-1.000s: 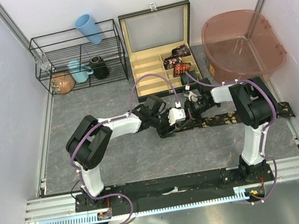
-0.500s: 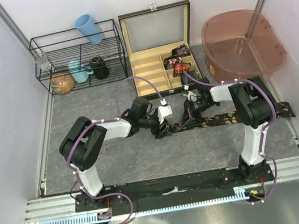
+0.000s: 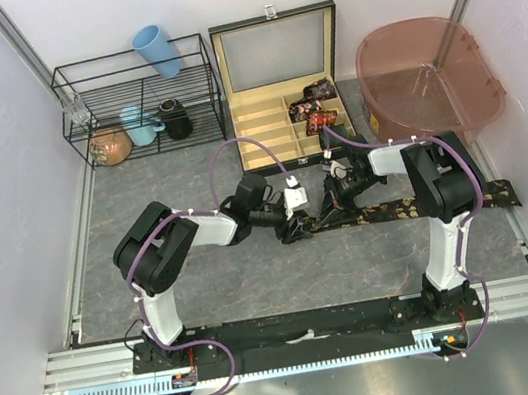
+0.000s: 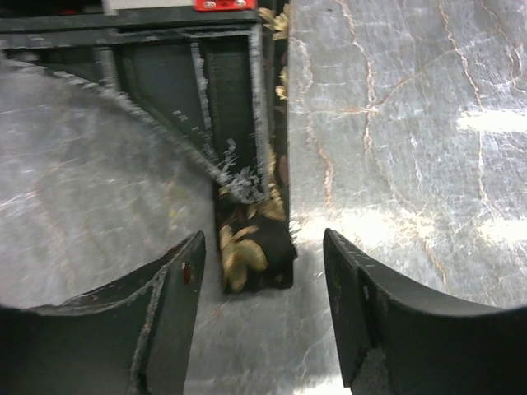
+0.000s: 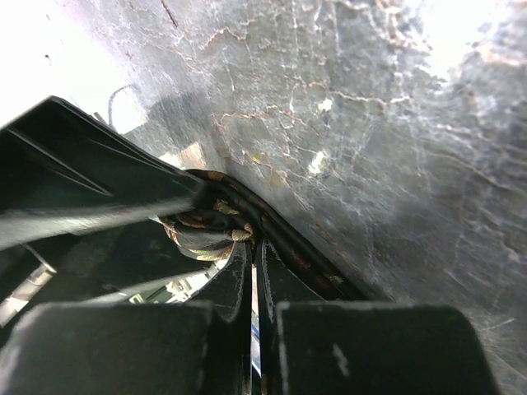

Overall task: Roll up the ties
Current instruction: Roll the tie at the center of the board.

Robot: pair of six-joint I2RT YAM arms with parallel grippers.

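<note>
A dark tie (image 3: 417, 205) with tan prints lies flat across the table, running right from the two grippers. My left gripper (image 3: 295, 228) is open and empty, just left of the tie's narrow end. In the left wrist view that end (image 4: 251, 259) lies on the table ahead of the open left gripper (image 4: 262, 243), apart from both fingers. My right gripper (image 3: 334, 204) is shut at the tie, a little in from that end. In the right wrist view the right gripper (image 5: 251, 245) meets bunched tie fabric (image 5: 206, 232). Several rolled ties (image 3: 315, 108) sit in the wooden box.
The open wooden box (image 3: 265, 142) with compartments stands behind the grippers. A black wire rack (image 3: 137, 102) with a blue cup, mugs and a glass is at the back left. A pink translucent tub (image 3: 426, 74) is at the back right.
My left gripper has risen a little, still near the right gripper and just left of the tie's end. The right gripper and the tie stay in place.
</note>
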